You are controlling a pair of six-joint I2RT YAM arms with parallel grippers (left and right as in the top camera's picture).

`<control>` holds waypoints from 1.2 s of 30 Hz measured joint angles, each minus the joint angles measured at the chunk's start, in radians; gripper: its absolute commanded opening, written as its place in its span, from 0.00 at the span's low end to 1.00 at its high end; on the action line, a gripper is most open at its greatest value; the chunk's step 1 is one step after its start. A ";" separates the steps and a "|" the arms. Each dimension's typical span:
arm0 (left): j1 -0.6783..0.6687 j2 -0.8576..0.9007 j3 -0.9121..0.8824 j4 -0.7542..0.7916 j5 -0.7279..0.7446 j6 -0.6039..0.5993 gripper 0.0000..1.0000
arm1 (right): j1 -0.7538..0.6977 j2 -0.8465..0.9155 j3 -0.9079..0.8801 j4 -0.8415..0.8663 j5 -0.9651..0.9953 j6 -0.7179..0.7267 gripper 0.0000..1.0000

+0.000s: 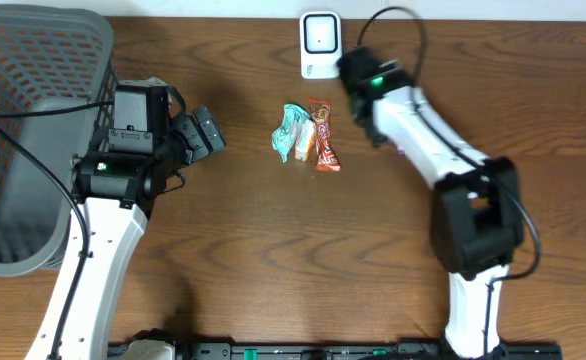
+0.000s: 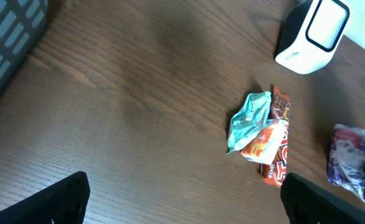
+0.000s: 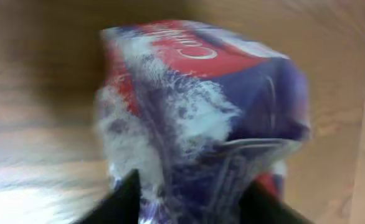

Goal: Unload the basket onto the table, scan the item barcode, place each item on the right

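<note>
The crinkly packet [image 3: 201,106] looks light, soft, slippery; best pinched at its sealed edge. The right fingers [image 3: 125,202] straddle it, grip unclear; the left fingers [image 2: 64,199] gape.

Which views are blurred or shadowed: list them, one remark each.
Right wrist: the purple-and-red packet fills the frame, smeared and unfocused. Left wrist: the snack wrappers are sharp, that packet soft at the right edge. Overhead: sharp except for the motion-blurred right arm, evenly lit, faint shadows on the table.
</note>
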 measured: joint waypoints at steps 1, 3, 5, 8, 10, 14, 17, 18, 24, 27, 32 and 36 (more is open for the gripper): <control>0.000 0.000 0.000 0.000 0.000 0.000 0.98 | 0.029 0.000 0.000 -0.002 -0.011 0.003 0.79; 0.000 0.000 0.000 0.000 0.000 0.000 0.98 | 0.077 -0.006 0.028 -0.035 -0.037 0.008 0.89; 0.000 0.000 0.000 0.000 0.000 0.000 0.98 | 0.106 -0.006 0.084 -0.080 -0.074 0.008 0.94; 0.000 0.000 0.000 0.000 0.000 0.000 0.98 | 0.091 -0.022 0.232 -0.135 -0.184 -0.013 0.99; 0.000 0.000 0.000 0.000 0.000 0.000 0.98 | 0.025 -0.055 0.335 -0.153 -0.288 -0.053 0.99; 0.000 0.000 0.000 0.000 0.000 0.000 0.98 | -0.161 -0.104 0.374 -0.161 -0.490 -0.142 0.98; 0.000 0.000 0.000 0.000 0.000 0.000 0.98 | -0.310 -0.089 0.351 -0.156 -0.728 -0.239 0.92; 0.000 0.000 0.000 0.000 0.000 0.000 0.98 | -0.368 -0.067 0.328 -0.155 -0.848 -0.284 0.89; 0.000 0.000 0.000 0.000 0.000 0.000 0.98 | -0.475 0.115 0.195 -0.119 -1.300 -0.422 0.78; 0.000 0.000 0.000 0.000 0.000 0.000 0.98 | -0.465 0.218 0.166 -0.100 -1.425 -0.455 0.57; 0.000 0.000 0.000 0.000 0.000 0.000 0.98 | -0.433 0.267 0.159 -0.069 -1.507 -0.454 0.01; 0.000 0.000 0.000 0.000 0.000 0.000 0.98 | -0.431 0.259 0.187 0.023 -1.511 -0.336 0.01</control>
